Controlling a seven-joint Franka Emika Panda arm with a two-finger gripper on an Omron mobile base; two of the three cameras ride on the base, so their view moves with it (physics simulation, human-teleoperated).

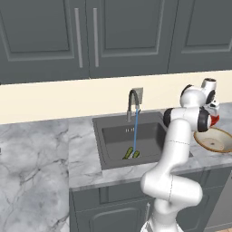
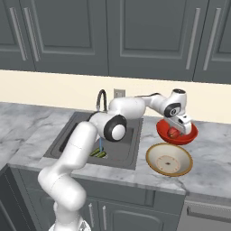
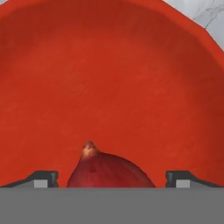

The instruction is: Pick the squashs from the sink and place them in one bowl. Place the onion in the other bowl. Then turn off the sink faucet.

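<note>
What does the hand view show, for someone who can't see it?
A red-maroon onion sits inside the bright red bowl, between the two dark fingertips of the open gripper, which do not touch it. A bit of grey marble counter shows at the top right corner.

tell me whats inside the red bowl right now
The onion lies inside the red bowl, between the spread fingertips of the gripper. The onion's lower part is cut off at the bottom of the hand view.
</note>
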